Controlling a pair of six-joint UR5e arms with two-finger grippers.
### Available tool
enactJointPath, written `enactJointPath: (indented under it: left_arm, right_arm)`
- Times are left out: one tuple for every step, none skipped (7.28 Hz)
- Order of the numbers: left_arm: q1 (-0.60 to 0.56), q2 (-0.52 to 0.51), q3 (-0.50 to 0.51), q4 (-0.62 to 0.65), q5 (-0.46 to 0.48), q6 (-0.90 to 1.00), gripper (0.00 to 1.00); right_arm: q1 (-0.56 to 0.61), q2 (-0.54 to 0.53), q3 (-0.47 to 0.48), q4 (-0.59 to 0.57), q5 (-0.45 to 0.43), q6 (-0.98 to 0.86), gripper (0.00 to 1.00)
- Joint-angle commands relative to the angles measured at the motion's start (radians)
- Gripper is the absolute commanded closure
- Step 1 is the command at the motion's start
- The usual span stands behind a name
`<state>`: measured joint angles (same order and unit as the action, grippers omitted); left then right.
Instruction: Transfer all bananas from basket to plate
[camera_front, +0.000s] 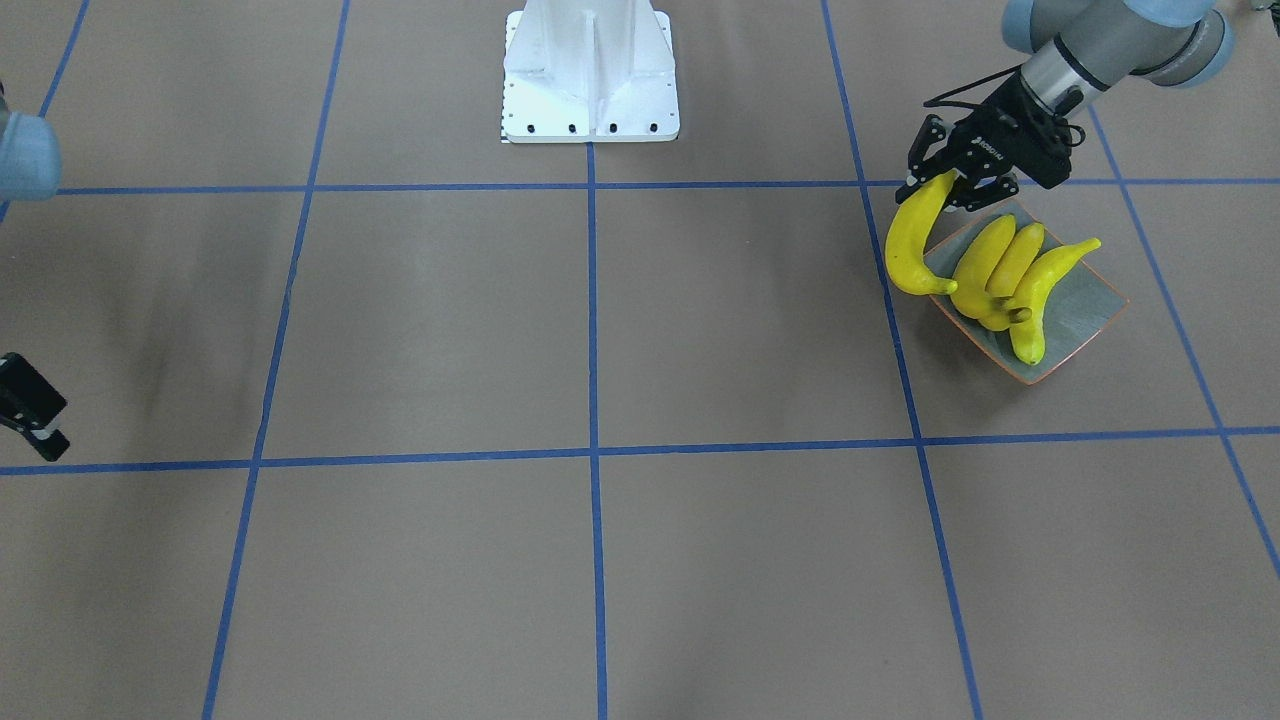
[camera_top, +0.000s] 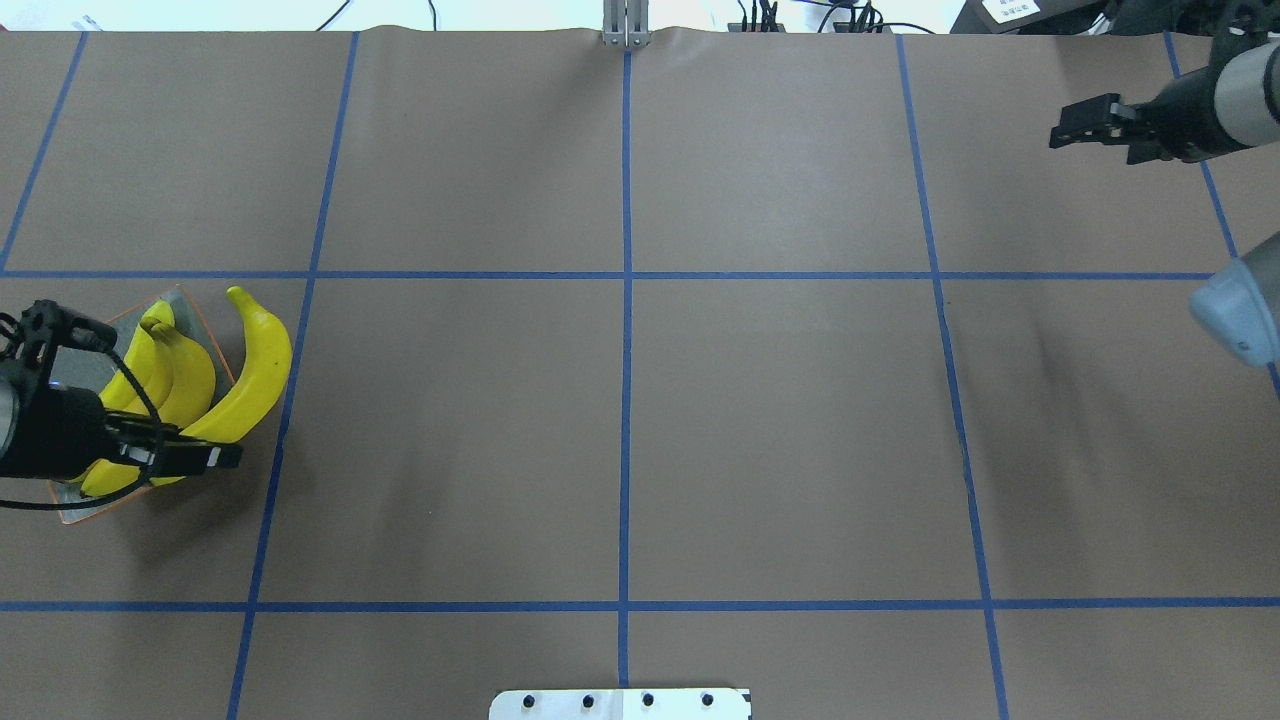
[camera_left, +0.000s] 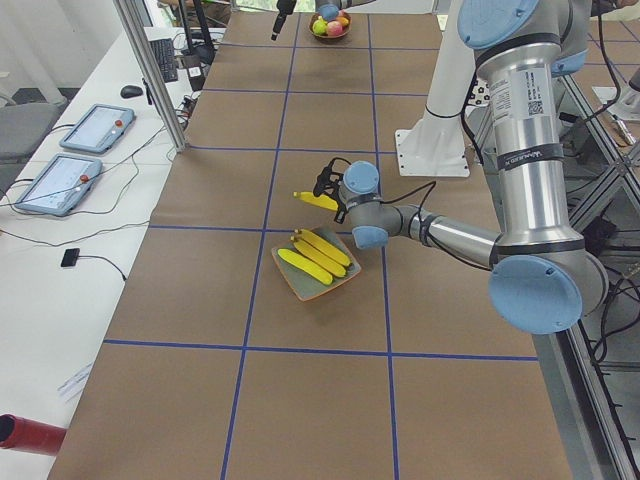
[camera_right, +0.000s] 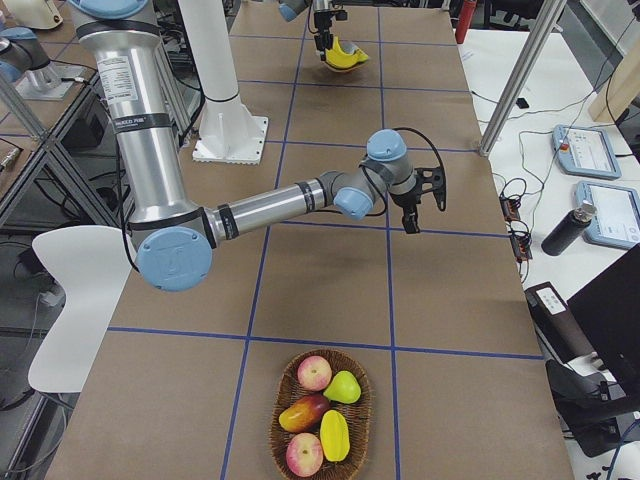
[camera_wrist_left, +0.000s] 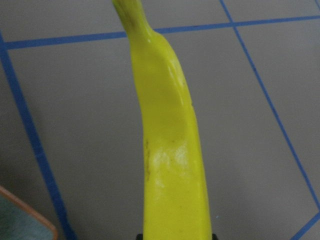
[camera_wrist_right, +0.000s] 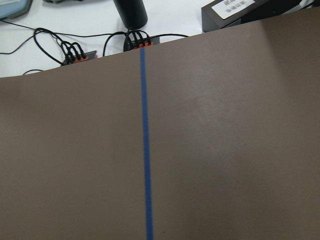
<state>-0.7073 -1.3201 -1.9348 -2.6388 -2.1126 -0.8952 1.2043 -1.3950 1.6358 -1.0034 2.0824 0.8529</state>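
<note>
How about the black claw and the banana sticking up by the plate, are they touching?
Touching. The front-facing view shows the left gripper clamped on the upper end of the banana; the left wrist view shows it running out from between the jaws.

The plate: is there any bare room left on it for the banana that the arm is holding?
Little. The bananas lying there fill the middle of the plate. Bare: a narrow strip between them and the held banana, and the corner on their far side. The left gripper holds that banana at the rim. The table around is bare.
</note>
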Motion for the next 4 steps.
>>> enactJointPath:
  left_arm:
    - [0.0, 0.067, 0.028, -0.018, 0.005, 0.094, 1.0]
    - [0.0, 0.056, 0.065, -0.018, 0.006, 0.12, 1.0]
    - [0.0, 0.047, 0.088, -0.018, 0.008, 0.14, 1.0]
    - [0.0, 0.036, 0.106, -0.018, 0.008, 0.154, 1.0]
  right_arm:
    - [0.116, -0.021, -0.092, -0.001, 0.085, -0.22, 0.0]
    - [0.127, -0.021, -0.1, -0.001, 0.088, -0.227, 0.0]
    - [0.127, -0.019, -0.1, 0.0, 0.088, -0.227, 0.0]
    - [0.127, -0.019, -0.1, 0.0, 0.088, -0.227, 0.0]
